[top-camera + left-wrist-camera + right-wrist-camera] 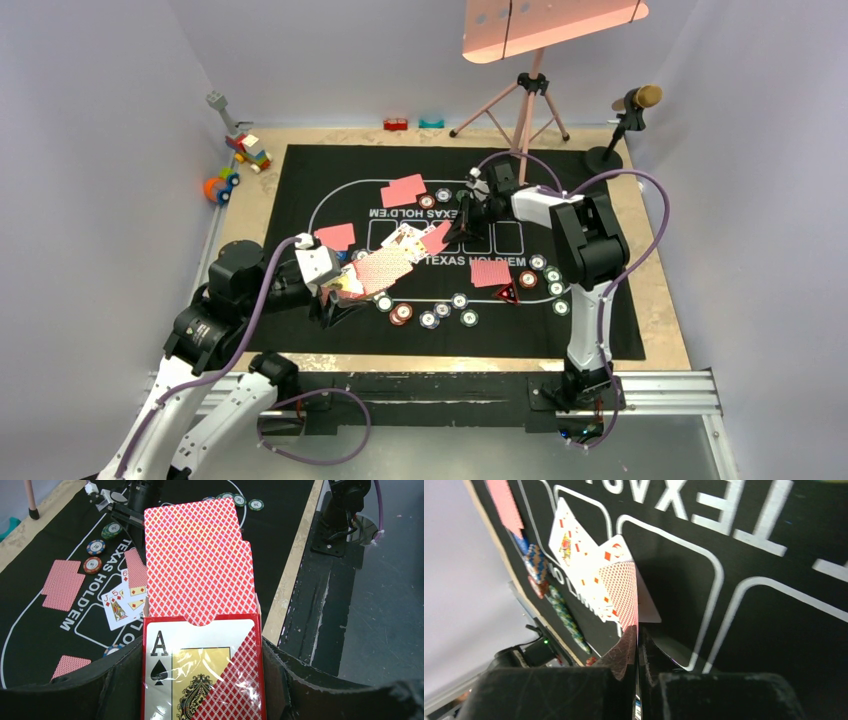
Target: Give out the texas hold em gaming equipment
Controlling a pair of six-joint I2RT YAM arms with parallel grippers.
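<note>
Pink lattice backs are showing where the deck (195, 560) is sticking half out of its red card box (200, 685). The left gripper (338, 292) is grasping that box by its sides and holding it above the near left part of the black mat (600, 310). The right gripper (638, 647) is pinching a single card (624, 595) by one corner, fingers clenched, and tilting it on edge over the printed centre boxes, just beside the face-up cards (574, 545) lying there. Whether its far edge is touching the mat cannot be told.

Dealing the centre row seems to be the step in hand. Face-down pairs (403, 190) are already lying at three seats, poker chips (430, 318) are lining the near curve, and the red triangular marker (507, 293) is sitting beside the right-hand pair.

The next move is probably calling for the right arm to lay this card flat in the next free box without nudging its neighbours, release it, then return to the offered deck.
</note>
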